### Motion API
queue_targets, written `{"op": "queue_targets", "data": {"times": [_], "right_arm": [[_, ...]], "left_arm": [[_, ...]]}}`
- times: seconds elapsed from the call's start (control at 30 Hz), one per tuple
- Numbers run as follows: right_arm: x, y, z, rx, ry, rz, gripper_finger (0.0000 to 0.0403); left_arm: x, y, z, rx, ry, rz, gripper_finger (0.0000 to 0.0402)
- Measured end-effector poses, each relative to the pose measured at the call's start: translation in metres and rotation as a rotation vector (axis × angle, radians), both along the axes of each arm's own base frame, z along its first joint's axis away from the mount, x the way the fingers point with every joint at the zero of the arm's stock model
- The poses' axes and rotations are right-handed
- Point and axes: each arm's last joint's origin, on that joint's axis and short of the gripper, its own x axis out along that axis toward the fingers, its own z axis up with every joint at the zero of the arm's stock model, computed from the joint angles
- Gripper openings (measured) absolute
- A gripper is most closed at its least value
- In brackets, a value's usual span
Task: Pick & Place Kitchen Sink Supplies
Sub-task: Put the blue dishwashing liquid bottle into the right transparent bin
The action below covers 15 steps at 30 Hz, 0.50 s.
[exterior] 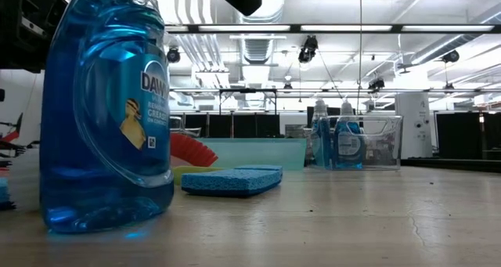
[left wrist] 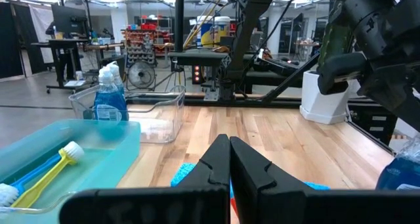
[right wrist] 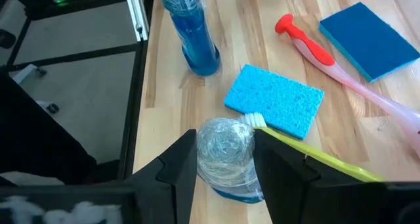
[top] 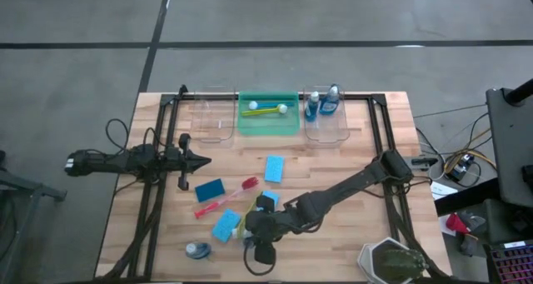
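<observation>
On our left, the left gripper (top: 202,161) waits above the table (top: 350,163), its fingers (left wrist: 216,166) pressed shut on nothing, well apart from the work. Moving right along the near side, we see a bottle (top: 198,250) standing alone by the table's front edge, then a dark blue sponge (top: 210,189), a red brush (top: 223,199) lying at a slant, and a lighter sponge (top: 226,225). Next comes our right gripper (top: 254,234), lowered over a second bottle (right wrist: 226,155); the fingers (right wrist: 178,170) straddle its cap at a middling width, close on both sides, and we cannot tell that they are gripping it yet. A yellow brush (right wrist: 315,159) lies right against this bottle, its white bristles touching the lighter sponge. Along the far edge, a clear bin (top: 212,117), a green bin (top: 267,124) with two brushes in it, and a second clear bin (top: 327,130) with two bottles. We judge the risks to be these: the rounded cap could slip from a shallow pinch, the bottle could tip if one finger lands first, and lifting may drag the yellow brush along.
</observation>
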Motion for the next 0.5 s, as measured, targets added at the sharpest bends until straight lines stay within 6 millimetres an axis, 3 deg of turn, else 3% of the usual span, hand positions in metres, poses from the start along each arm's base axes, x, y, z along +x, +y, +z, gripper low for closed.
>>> {"op": "queue_targets", "data": {"times": [0.5], "right_arm": [[0.0047,-0.0076,0.0075,0.008,-0.009,-0.032,0.0114]], "left_arm": [[0.0,0.0,0.0,0.0,0.0,0.0,0.0003]]}}
